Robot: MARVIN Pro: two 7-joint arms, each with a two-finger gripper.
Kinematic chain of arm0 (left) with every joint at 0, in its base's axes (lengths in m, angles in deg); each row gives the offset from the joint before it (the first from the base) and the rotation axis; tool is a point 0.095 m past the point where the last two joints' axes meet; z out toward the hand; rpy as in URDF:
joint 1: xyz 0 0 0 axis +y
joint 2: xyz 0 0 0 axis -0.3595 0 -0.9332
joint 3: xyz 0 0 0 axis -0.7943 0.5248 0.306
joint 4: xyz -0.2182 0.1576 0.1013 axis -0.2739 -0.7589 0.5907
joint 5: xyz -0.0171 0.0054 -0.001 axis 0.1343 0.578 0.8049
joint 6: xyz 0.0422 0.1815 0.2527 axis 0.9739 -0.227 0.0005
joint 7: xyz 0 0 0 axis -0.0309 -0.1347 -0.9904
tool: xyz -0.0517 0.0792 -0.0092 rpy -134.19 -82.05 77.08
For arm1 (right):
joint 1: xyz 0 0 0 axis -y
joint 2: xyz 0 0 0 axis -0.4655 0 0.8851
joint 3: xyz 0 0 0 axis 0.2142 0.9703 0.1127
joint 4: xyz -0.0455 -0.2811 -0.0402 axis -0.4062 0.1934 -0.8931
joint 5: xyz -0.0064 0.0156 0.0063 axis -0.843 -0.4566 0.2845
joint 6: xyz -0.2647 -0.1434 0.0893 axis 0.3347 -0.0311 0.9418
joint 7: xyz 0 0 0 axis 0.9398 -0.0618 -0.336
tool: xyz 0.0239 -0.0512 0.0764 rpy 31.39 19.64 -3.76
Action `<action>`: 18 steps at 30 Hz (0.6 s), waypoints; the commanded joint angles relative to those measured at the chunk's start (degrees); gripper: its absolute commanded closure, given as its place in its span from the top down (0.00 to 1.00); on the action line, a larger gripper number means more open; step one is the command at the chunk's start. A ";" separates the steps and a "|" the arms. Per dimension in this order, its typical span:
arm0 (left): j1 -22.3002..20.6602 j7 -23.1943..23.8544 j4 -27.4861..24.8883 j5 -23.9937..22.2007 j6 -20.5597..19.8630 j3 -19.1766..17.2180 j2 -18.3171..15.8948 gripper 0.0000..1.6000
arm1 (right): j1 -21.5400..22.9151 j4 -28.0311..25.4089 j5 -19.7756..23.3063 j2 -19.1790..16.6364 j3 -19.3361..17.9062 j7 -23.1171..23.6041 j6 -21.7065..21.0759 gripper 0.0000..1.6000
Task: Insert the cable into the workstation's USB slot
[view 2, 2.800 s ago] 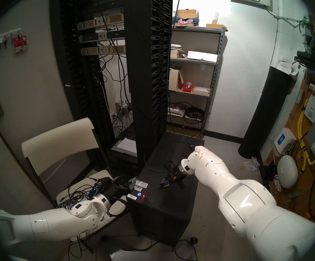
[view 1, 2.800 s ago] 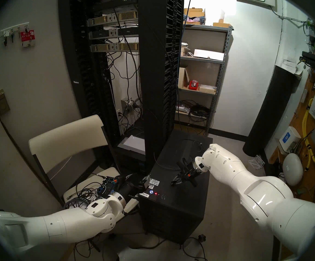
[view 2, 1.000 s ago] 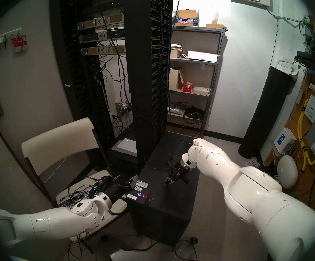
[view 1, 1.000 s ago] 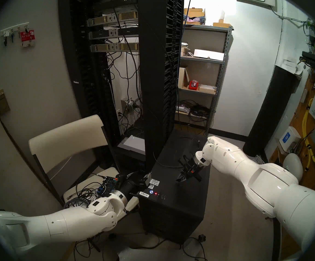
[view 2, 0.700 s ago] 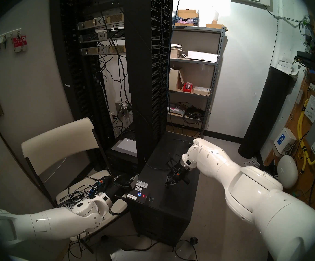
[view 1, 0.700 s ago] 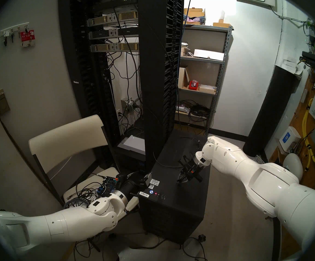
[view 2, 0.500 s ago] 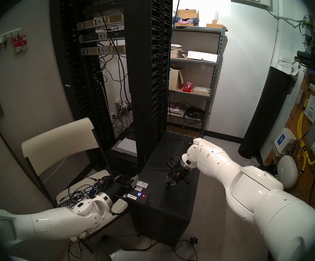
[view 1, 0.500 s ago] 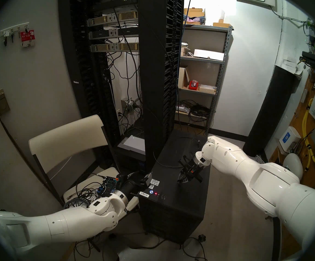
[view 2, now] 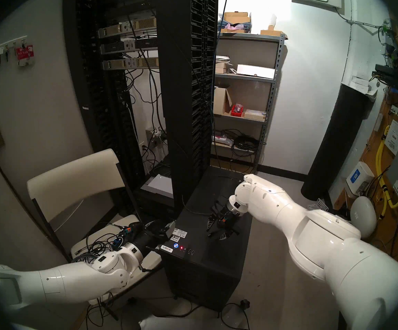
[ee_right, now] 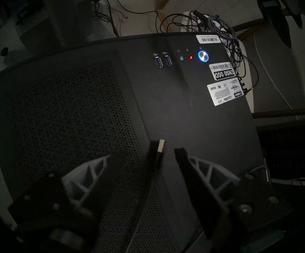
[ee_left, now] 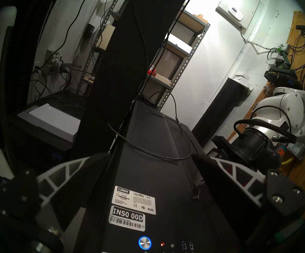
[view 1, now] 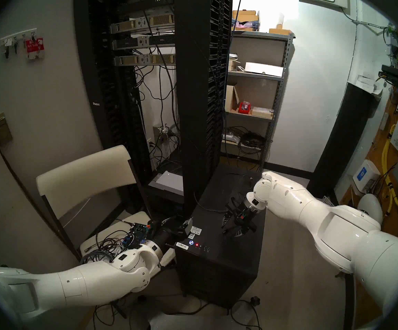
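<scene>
The workstation (view 1: 217, 258) is a black tower with white stickers, a blue-lit button and a red LED. Its two USB slots (ee_right: 163, 61) are on top near the front edge, also seen in the head view (view 1: 207, 248). The thin cable (ee_left: 166, 155) loops over the top. Its plug (ee_right: 161, 145) lies between the fingers of my right gripper (ee_right: 166, 149), nearer the one on the view's right. My right gripper (view 1: 229, 227) is open, low over the top. My left gripper (ee_left: 149, 155) is open and empty at the tower's front left edge.
A tall black server rack (view 1: 202, 108) stands just behind the tower's left side. A white folding chair (view 1: 83, 174) on the left holds a heap of cords (view 1: 102, 248). A metal shelf (view 1: 255, 84) and a black cylinder (view 1: 343, 136) stand at the back.
My right gripper, shut on the plug until half a second ago, has opened, and the plug now lies between its fingers. The left arm has barely moved.
</scene>
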 commanded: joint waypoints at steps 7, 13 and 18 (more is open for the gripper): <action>-0.84 0.08 -0.50 0.14 0.05 -0.44 0.09 1.00 | 2.19 -6.58 8.50 -3.79 1.75 9.30 -6.05 0.72; -1.08 0.15 -0.49 0.19 -0.03 -0.44 0.30 1.00 | 2.46 -10.93 12.91 -7.18 1.50 11.94 -10.14 0.71; -1.15 0.22 -0.45 0.14 -0.06 -0.40 0.42 1.00 | 1.51 -14.50 18.34 -9.91 -0.39 15.75 -14.54 0.76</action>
